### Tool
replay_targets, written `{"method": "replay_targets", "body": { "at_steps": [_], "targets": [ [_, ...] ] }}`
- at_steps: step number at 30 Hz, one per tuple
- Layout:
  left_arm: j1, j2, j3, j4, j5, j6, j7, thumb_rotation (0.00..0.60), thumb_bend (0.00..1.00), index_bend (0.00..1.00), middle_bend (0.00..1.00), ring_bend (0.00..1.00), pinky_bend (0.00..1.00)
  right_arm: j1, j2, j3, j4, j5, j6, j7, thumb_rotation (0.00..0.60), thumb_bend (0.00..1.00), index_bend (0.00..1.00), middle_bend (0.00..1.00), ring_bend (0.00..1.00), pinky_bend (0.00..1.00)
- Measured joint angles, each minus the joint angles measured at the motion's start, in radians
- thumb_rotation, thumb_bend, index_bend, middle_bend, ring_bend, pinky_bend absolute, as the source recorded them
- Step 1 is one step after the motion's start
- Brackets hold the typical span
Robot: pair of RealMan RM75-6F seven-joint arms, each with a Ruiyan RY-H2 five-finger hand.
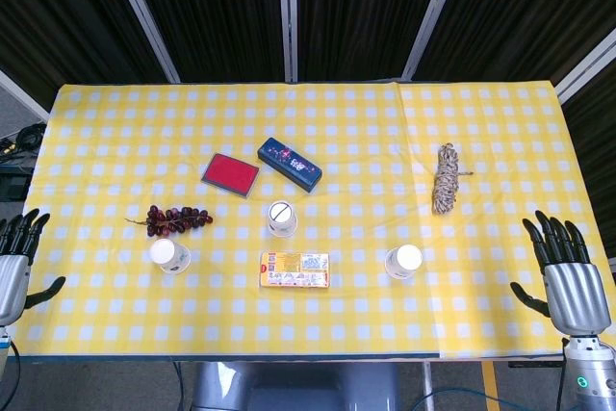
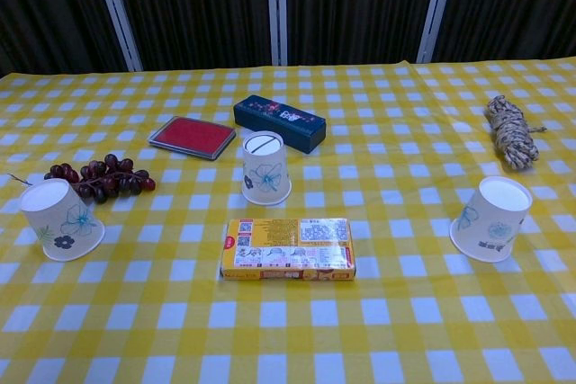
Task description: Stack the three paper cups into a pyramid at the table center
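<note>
Three white paper cups stand upside down on the yellow checked table (image 1: 385,132). One cup (image 1: 281,218) (image 2: 265,168) is near the middle, one cup (image 1: 169,256) (image 2: 60,219) sits front left, and one cup (image 1: 403,262) (image 2: 491,218) sits front right. My left hand (image 1: 14,257) hovers off the table's left edge, fingers spread and holding nothing. My right hand (image 1: 568,271) hovers at the right edge, also spread and holding nothing. Neither hand shows in the chest view.
A yellow snack box (image 1: 295,270) (image 2: 288,248) lies at the front centre. Grapes (image 1: 178,218) (image 2: 103,176) lie beside the left cup. A red tin (image 1: 231,174) (image 2: 192,136) and a dark blue box (image 1: 290,163) (image 2: 279,123) sit behind the middle cup. A rope bundle (image 1: 446,178) (image 2: 510,130) lies right.
</note>
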Motion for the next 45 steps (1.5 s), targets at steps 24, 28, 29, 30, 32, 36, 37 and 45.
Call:
{"method": "replay_targets", "body": {
  "at_steps": [24,28,29,30,32,36,37,45],
  "targets": [
    [-0.068,-0.015,-0.018,-0.013,0.017,-0.078,-0.030,0.600,0.21,0.26,0.00,0.00,0.00,0.012,-0.015,0.003,0.006,-0.015,0.003,0.039,0.600,0.06,0.13,0.00,0.00,0.00],
    [-0.119,-0.013,-0.037,-0.045,-0.016,-0.161,0.012,0.600,0.21,0.35,0.00,0.00,0.00,0.009,-0.013,0.000,0.005,-0.022,0.010,0.047,0.600,0.06,0.14,0.00,0.00,0.00],
    [-0.137,-0.011,-0.043,-0.060,-0.034,-0.193,0.030,0.600,0.21,0.36,0.00,0.00,0.00,0.009,-0.013,-0.001,0.004,-0.024,0.013,0.048,0.600,0.06,0.14,0.00,0.00,0.00],
    [-0.151,-0.010,-0.047,-0.072,-0.047,-0.218,0.044,0.600,0.21,0.35,0.00,0.00,0.00,0.008,-0.013,-0.001,0.005,-0.026,0.016,0.051,0.600,0.06,0.14,0.00,0.00,0.00],
    [-0.184,-0.007,-0.054,-0.101,-0.081,-0.274,0.075,0.600,0.21,0.33,0.00,0.00,0.00,0.006,-0.011,-0.002,0.006,-0.026,0.019,0.056,0.600,0.06,0.14,0.00,0.00,0.00],
    [-0.240,-0.008,-0.063,-0.149,-0.150,-0.354,0.143,0.600,0.21,0.29,0.00,0.00,0.00,0.002,-0.005,-0.001,0.005,-0.019,0.020,0.075,0.600,0.06,0.14,0.00,0.00,0.00],
    [-0.248,-0.011,-0.064,-0.154,-0.161,-0.362,0.161,0.600,0.21,0.28,0.00,0.00,0.00,0.000,-0.003,0.000,0.005,-0.017,0.022,0.079,0.600,0.06,0.14,0.00,0.00,0.00],
    [-0.323,-0.071,-0.056,-0.179,-0.270,-0.418,0.329,0.600,0.21,0.26,0.00,0.00,0.00,-0.011,0.008,0.005,0.005,-0.008,0.040,0.111,0.600,0.06,0.14,0.00,0.00,0.00]
  ]
}}
